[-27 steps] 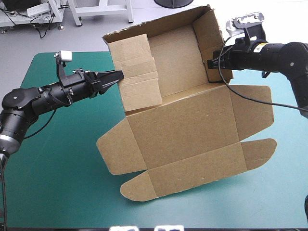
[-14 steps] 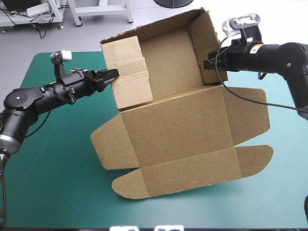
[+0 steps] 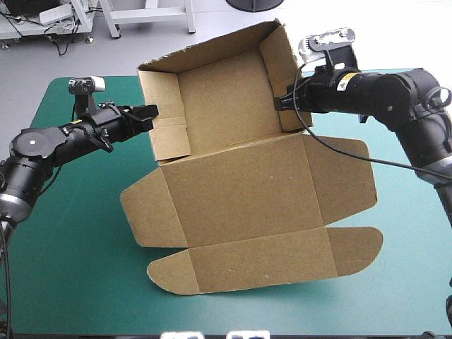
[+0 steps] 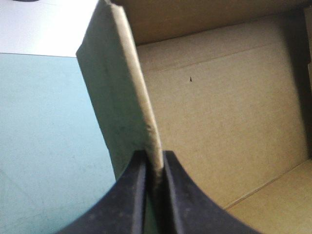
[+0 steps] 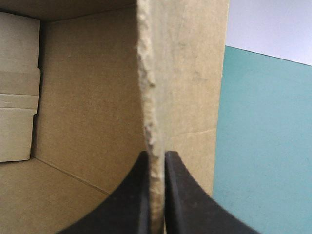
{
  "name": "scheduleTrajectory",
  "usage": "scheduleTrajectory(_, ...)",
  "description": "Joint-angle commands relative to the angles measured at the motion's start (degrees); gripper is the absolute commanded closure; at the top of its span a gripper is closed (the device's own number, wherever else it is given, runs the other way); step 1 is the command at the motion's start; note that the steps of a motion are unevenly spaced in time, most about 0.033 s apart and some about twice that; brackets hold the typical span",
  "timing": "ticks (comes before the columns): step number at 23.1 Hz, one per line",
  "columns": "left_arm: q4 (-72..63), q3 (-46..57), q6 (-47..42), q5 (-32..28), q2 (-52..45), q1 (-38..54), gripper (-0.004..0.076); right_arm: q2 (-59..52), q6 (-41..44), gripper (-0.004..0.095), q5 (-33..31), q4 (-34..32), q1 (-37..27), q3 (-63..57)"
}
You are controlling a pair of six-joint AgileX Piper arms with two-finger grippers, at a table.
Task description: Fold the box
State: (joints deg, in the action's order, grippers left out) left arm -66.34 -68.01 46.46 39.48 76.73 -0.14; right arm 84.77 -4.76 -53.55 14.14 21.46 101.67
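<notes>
The left tool [image 3: 150,111], with two black curved fingers [image 4: 131,195], is clamped on the left side wall of the brown cardboard box [image 3: 240,183]. The wall's edge sits between its nearly closed fingers. The box is held up above the middle of the teal-green covered surface [image 3: 70,247]. Its rear and side walls are raised. The lid panel and rounded flaps are spread toward the near edge. The right tool [image 3: 281,103] is clamped on the right side wall, with the board edge between its fingers.
</notes>
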Motion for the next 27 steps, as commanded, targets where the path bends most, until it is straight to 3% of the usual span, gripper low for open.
scheduleTrajectory(1, 1.42, -5.34, -4.37, 5.36, -1.83, -0.60, 0.0733, -2.09, 4.76, 0.0907, -0.55, 1.81, 1.93, 1.52)
scheduleTrajectory(4, 12.78, -10.55, -12.14, 9.55, -1.83, -0.60, 0.0733, -1.51, 9.17, 0.0907, -4.65, -1.33, 1.95, 1.52)
scheduleTrajectory(7, 25.76, -19.87, -22.97, 20.88, -0.31, -0.60, 0.0733, 2.17, 10.80, 0.0908, -9.08, -2.36, 1.95, 1.52)
scheduleTrajectory(12, 34.45, -25.32, -28.71, 32.32, 4.46, -0.60, 0.0733, 8.25, 10.93, 0.0908, -9.21, -0.92, 1.95, 1.52)
scheduleTrajectory(22, 55.16, -25.41, -40.45, 34.84, 18.83, -11.26, 0.0733, 18.22, 10.83, 0.0909, -6.43, 0.37, 1.00, 1.52)
scheduleTrajectory(27, 55.31, -25.41, -41.24, 29.13, 23.75, -12.14, 0.0733, 21.58, 9.17, 0.0909, -3.80, 1.10, -0.20, 1.63)
